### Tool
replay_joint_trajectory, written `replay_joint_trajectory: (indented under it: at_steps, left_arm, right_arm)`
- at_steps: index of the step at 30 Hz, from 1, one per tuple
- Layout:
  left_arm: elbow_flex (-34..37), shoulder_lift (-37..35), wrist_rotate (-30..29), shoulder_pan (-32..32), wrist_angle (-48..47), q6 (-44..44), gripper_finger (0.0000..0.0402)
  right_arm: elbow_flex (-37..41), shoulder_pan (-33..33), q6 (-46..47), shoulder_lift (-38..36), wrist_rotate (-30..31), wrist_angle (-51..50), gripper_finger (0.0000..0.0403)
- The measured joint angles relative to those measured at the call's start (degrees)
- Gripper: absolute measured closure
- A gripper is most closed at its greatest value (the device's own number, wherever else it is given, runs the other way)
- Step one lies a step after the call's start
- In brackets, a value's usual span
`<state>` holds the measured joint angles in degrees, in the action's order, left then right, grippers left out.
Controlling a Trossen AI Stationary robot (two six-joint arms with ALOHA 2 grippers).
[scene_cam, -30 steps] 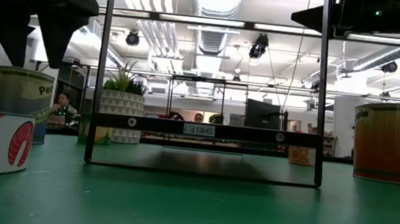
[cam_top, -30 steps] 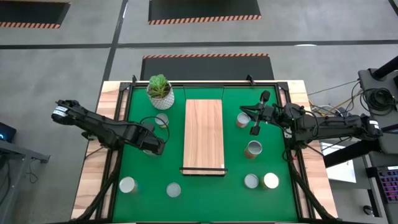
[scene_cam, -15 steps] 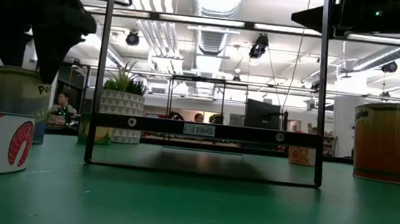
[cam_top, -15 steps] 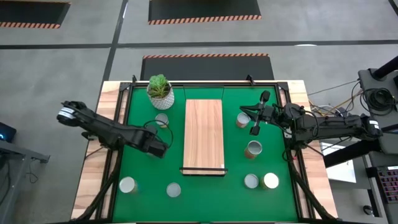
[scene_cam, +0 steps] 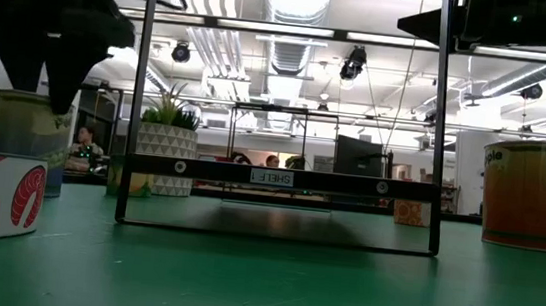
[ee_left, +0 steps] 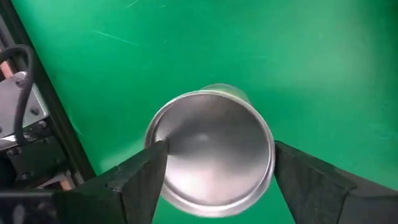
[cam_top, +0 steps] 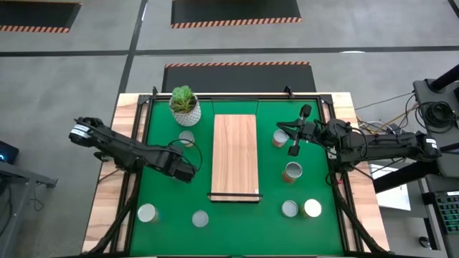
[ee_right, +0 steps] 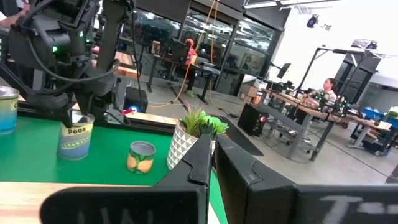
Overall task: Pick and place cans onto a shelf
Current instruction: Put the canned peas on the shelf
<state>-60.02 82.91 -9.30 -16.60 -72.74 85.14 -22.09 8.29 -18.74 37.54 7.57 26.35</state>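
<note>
A peas can (ee_left: 208, 158) with a silver top and a blue-green label (ee_right: 75, 140) stands upright on the green mat (cam_top: 165, 201), left of the shelf (cam_top: 235, 158). My left gripper (cam_top: 183, 171) points down over it, one finger on each side, and hides it in the high view. The low view shows this gripper (scene_cam: 50, 91) reaching down past the can's top (scene_cam: 27, 99). My right gripper (ee_right: 211, 163) is shut and holds nothing; it hangs above the mat right of the shelf (cam_top: 294, 143). Several other cans stand around the mat. My left gripper has the peas can between its two fingers, which lie at opposite sides of the can's upper rim (ee_left: 163, 149). The fingers (ee_left: 140, 180) come from above and point down. The can stands upright with its bottom on the mat.
A potted plant (cam_top: 184, 102) stands at the far left with a small can (cam_top: 186, 137) beside it. Cans stand right of the shelf (cam_top: 280, 137) (cam_top: 291, 172), and more along the near edge (cam_top: 147, 213) (cam_top: 200, 218) (cam_top: 289, 208) (cam_top: 312, 208).
My left gripper has sunk straight down around the peas can. The can has stayed where it stood.
</note>
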Motion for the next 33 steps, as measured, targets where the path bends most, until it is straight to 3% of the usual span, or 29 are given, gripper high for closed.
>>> replay_joint_trajectory:
  at_steps: [20,33]
  left_arm:
    - [-1.17,-0.12,-0.03,-0.09,-2.88,0.98,0.0042]
    - [0.26,-0.17,-2.14,-0.09,-1.92,0.93,0.0035]
  right_arm:
    - [0.00,-0.02,-0.88,0.02,-0.02,-0.13,0.0390]
    - [0.00,0.00,-1.46,0.04,-0.02,-0.13,0.0390]
